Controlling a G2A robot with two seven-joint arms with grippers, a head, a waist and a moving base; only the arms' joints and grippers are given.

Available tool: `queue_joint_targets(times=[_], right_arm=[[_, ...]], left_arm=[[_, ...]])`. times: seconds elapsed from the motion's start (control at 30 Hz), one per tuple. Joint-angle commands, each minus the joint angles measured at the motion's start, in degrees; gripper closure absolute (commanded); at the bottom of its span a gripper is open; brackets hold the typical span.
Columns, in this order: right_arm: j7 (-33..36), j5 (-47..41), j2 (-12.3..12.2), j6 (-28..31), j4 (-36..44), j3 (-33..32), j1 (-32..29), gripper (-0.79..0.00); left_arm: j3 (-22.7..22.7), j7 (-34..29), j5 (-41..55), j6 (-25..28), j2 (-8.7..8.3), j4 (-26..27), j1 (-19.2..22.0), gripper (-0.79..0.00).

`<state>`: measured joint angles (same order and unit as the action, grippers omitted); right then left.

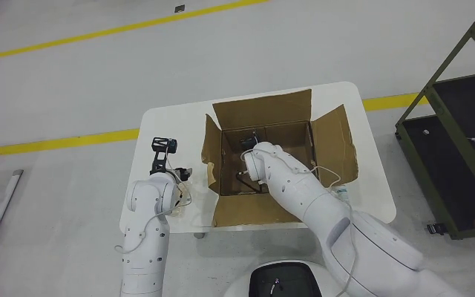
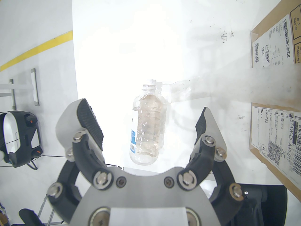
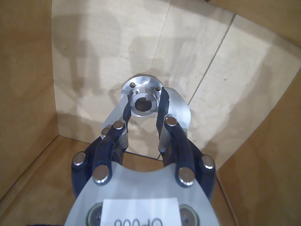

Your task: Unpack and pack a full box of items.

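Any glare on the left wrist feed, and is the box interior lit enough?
Left wrist view: glare whites out the table around the clear bottle. Right wrist view: box dimmer, right claw throws soft shadows across its cardboard, metal flange plainly lit.

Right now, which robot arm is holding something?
Neither yet. The right gripper: inside the brown cardboard box, its jaws are closing around a shiny round metal flange. The left gripper hangs open above a clear plastic bottle.

Box [image 1: 260, 108]: on surface [image 1: 178, 119], toward its right side. Bottle [image 2: 147, 128]: lying on surface, left of box, apart from it. Metal flange [image 3: 142, 95]: inside box, between right gripper's closing jaws.
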<state>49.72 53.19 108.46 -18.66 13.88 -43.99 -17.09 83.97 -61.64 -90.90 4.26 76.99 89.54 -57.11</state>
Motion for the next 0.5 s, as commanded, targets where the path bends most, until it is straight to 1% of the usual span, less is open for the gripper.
queue_joint_targets(times=[0.0,0.3,0.47], right_arm=[[-0.1,0.0,0.1,0.1,-0.2,-0.1,0.1,0.000],[-1.1,-1.0,0.1,0.5,0.8,-1.2,1.7,0.000],[-1.9,-3.0,-0.7,2.5,2.5,-3.1,2.3,0.000]], left_arm=[[0.0,0.0,0.0,0.0,0.00,0.0,0.0,-0.785],[0.0,0.0,0.0,0.0,0.00,0.0,0.0,-0.785],[0.0,0.0,0.0,0.0,0.00,0.0,0.0,-0.785]])
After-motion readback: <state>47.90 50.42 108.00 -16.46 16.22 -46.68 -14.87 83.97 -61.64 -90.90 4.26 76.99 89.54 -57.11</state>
